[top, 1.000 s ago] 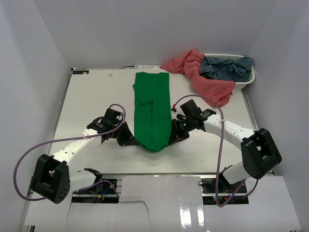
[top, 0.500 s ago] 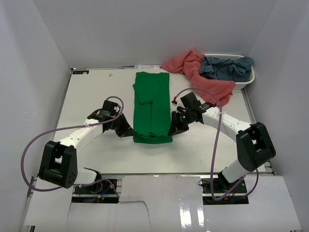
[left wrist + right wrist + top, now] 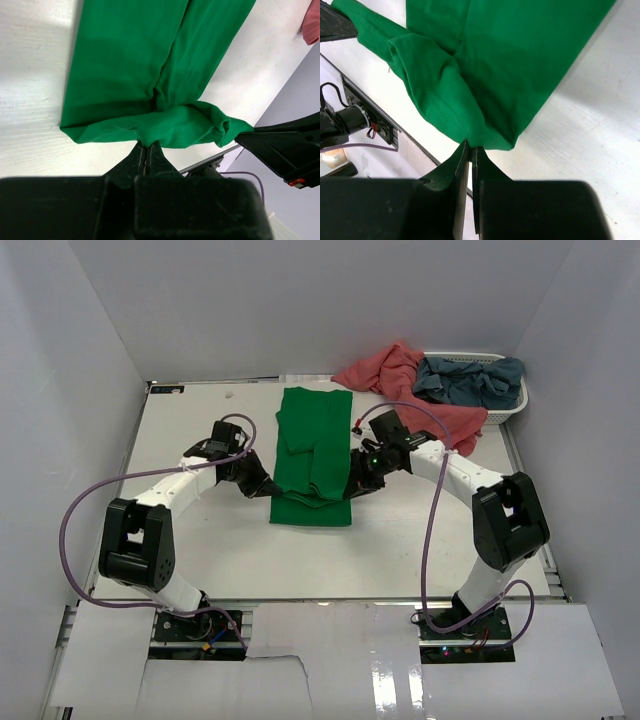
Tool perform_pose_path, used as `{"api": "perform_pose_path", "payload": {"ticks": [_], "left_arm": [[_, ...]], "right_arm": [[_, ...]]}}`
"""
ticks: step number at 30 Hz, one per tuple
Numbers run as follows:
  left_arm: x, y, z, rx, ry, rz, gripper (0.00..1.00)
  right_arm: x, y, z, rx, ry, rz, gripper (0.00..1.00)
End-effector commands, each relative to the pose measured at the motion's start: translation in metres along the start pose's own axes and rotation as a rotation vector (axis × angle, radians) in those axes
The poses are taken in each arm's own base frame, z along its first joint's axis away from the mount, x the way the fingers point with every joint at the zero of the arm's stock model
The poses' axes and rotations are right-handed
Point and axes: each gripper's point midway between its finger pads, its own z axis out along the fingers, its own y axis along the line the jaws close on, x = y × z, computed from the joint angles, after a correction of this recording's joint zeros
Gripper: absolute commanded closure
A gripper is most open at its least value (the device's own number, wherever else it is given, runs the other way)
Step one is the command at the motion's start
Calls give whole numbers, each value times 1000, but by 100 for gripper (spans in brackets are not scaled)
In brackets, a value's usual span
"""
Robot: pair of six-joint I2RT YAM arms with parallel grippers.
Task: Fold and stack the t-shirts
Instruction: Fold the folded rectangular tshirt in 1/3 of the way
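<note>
The bright green t-shirt (image 3: 312, 445) lies lengthwise in the middle of the table, folded into a narrow strip. Its near hem is raised and doubled back over the rest. My left gripper (image 3: 267, 485) is shut on the hem's left corner (image 3: 150, 132). My right gripper (image 3: 353, 484) is shut on the hem's right corner (image 3: 470, 130). In each wrist view the cloth bunches at the closed fingertips and sags between the two grippers. The salmon-pink t-shirt (image 3: 415, 390) lies crumpled at the far right. The grey-blue t-shirt (image 3: 470, 378) sits in the basket.
A white slatted basket (image 3: 512, 408) stands in the far right corner, with the pink shirt spilling from it onto the table (image 3: 200, 540). White walls enclose the table on three sides. Purple cables loop from both arms.
Both grippers have moved away from the near edge toward the far side, carrying the green shirt's near hem up and over the cloth. The strip now looks shorter.
</note>
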Motion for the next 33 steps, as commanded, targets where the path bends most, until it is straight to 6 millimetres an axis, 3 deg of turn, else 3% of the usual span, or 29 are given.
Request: {"api": "perform_pose_path", "payload": {"ticks": [1, 33], "left_arm": [[-17, -21, -10, 42, -35, 47, 100], [-88, -58, -10, 44, -106, 94, 100]], "right_arm": [[-16, 2, -2, 0, -19, -31, 92], [-90, 10, -16, 12, -87, -61, 92]]}}
